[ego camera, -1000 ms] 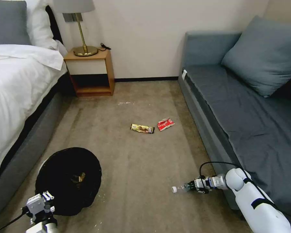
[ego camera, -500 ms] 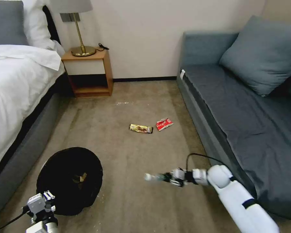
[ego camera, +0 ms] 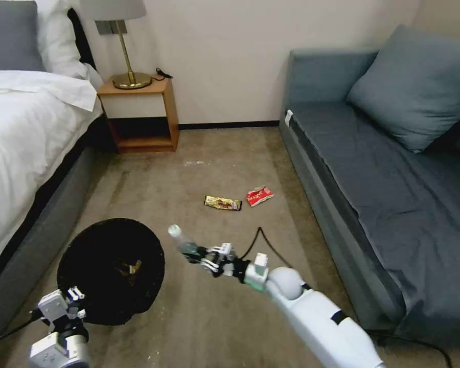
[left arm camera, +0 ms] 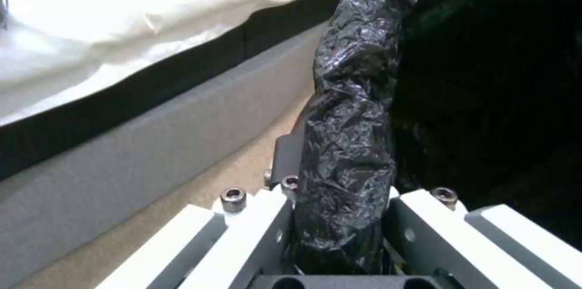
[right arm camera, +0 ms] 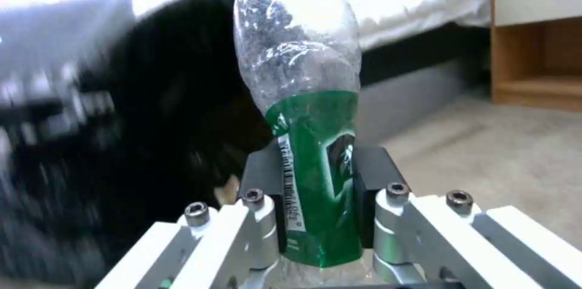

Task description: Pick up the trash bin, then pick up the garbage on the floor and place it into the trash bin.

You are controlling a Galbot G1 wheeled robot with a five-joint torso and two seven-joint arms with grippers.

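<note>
The trash bin [ego camera: 105, 255], lined with a crinkly black bag, is held up off the carpet at the lower left, and a crumpled brown paper piece [ego camera: 133, 267] lies inside it. My left gripper [ego camera: 71, 301] is shut on the bin's near rim [left arm camera: 348, 134]; its own view shows the left gripper [left arm camera: 339, 221] clamping the bag-covered edge. My right gripper [ego camera: 202, 254] is shut on the small clear bottle [ego camera: 181, 243] with the green label [right arm camera: 312, 152], held just right of the bin's mouth [right arm camera: 152, 112]. A gold-brown wrapper [ego camera: 223, 203] and a red-white wrapper [ego camera: 260, 196] lie on the floor farther ahead.
A bed [ego camera: 20, 143] runs along the left and a grey sofa [ego camera: 383, 184] along the right. A wooden nightstand [ego camera: 140, 112] with a lamp [ego camera: 128, 46] stands at the back wall. A black cable [ego camera: 263, 240] loops behind my right wrist.
My right arm has swung left from beside the sofa, carrying the bottle up to the bin's edge. The left gripper has kept its hold on the rim.
</note>
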